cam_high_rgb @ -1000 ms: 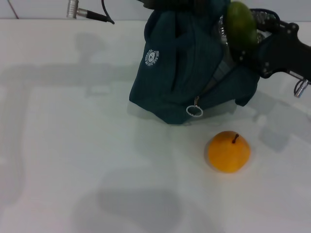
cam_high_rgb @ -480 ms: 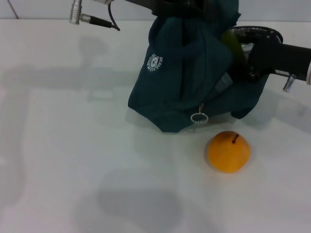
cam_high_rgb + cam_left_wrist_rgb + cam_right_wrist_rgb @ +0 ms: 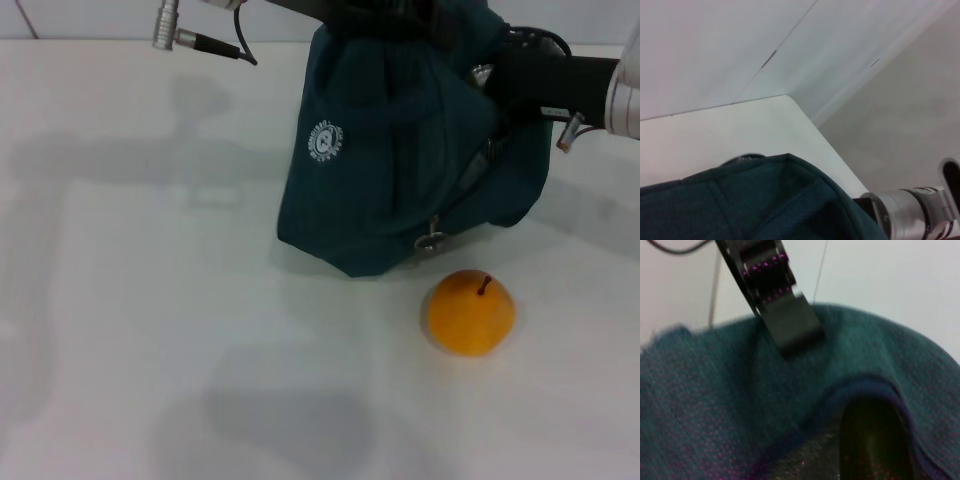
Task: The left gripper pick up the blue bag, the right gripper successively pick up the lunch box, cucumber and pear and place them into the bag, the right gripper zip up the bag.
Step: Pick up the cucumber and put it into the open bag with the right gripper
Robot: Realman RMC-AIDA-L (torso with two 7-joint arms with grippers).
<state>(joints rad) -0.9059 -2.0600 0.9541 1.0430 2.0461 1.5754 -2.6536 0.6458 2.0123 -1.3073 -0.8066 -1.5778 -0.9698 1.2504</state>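
Note:
The blue bag (image 3: 400,160) stands at the back middle of the table, its white logo (image 3: 323,142) facing me and its ring zip pull (image 3: 430,240) hanging low at the front. My left gripper (image 3: 790,325) is clamped on the bag's top edge and holds it up. My right gripper (image 3: 500,82) comes in from the right, its tip sunk in the bag's opening. A dark shape (image 3: 872,440) inside the opening may be the cucumber; the head view does not show it. The pear (image 3: 471,312) sits on the table just in front of the bag. The lunch box is hidden.
The white table (image 3: 150,300) stretches wide to the left and front. A silver connector (image 3: 165,25) with a black cable hangs from the left arm at the back left. In the left wrist view the table's far corner (image 3: 787,97) and the right arm's silver wrist (image 3: 910,215) show.
The cucumber, held above the bag's opening a second ago, has gone down into the bag and out of sight. My right gripper followed it in. The bag shifted slightly right.

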